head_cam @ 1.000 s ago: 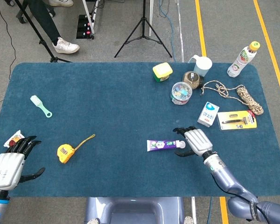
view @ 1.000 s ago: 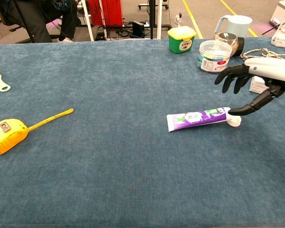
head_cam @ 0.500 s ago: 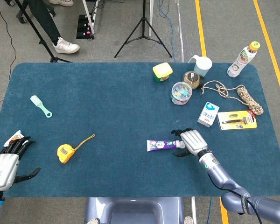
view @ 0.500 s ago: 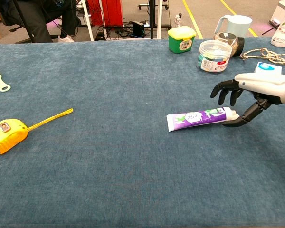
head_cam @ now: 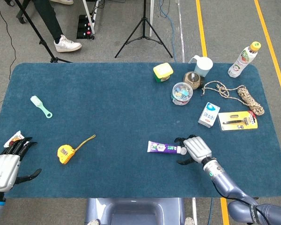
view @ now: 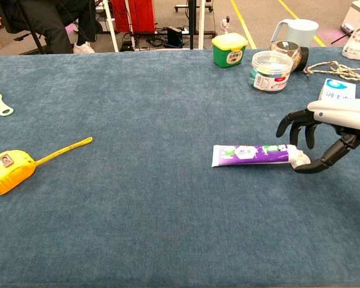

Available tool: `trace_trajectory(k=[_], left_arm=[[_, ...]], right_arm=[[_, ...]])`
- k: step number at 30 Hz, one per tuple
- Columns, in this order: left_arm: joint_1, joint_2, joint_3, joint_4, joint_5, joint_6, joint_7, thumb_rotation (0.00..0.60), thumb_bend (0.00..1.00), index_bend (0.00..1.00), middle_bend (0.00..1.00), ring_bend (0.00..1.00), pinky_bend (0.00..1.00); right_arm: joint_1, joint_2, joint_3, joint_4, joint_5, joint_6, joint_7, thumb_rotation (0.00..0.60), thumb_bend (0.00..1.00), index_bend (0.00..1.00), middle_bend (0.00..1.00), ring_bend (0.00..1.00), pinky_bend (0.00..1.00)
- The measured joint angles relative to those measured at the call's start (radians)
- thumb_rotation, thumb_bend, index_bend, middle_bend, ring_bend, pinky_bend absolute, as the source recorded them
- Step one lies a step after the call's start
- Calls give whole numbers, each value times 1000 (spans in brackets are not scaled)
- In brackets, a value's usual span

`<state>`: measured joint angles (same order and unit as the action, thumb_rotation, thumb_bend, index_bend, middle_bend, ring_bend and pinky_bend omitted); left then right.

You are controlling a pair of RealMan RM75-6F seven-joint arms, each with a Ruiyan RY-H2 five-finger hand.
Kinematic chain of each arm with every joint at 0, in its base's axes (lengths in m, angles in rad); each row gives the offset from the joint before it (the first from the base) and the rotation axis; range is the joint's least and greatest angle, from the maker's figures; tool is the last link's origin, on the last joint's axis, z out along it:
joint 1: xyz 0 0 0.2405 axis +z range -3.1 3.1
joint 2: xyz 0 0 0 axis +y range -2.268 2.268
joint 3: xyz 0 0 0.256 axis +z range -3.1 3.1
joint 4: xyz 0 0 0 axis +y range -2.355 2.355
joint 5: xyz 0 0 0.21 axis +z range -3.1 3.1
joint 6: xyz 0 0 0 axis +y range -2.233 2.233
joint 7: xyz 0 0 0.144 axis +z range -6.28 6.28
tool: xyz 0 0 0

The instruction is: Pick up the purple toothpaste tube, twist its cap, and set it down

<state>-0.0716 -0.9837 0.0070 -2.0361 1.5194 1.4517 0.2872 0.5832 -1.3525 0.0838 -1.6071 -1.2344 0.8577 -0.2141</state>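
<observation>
The purple toothpaste tube [head_cam: 163, 148] [view: 252, 154] lies flat on the blue table, its white cap [view: 299, 158] pointing right. My right hand [head_cam: 196, 149] [view: 327, 123] hovers over the cap end with its fingers spread and arched above the cap. The thumb [view: 317, 164] curls in just below and right of the cap, very close to it. The tube rests on the cloth and is not lifted. At the table's near left corner my left hand [head_cam: 4, 168] holds nothing, fingers apart; only the head view shows it.
A yellow tape measure [head_cam: 65, 153] [view: 9, 167] lies near the left. A white box [head_cam: 209, 114] [view: 337, 89], razor pack [head_cam: 238, 120], rope [head_cam: 234, 91], plastic jar [head_cam: 181, 93], green jar [head_cam: 163, 72], cup [head_cam: 203, 66] and bottle [head_cam: 243, 58] crowd the far right.
The right hand has drawn back toward the near edge, and the tube's cap end has swung with it, so the tube now lies level. The left hand stayed at the same height.
</observation>
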Motion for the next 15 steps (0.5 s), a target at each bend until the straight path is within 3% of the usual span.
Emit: trace_trajectory(k=[15], left_arm=[[-1, -6, 3, 18, 3, -2, -20, 531, 151, 208, 168, 142, 289]], right_arm=[[-4, 48, -46, -184, 17, 32, -114, 415, 278, 233, 385, 464, 231]])
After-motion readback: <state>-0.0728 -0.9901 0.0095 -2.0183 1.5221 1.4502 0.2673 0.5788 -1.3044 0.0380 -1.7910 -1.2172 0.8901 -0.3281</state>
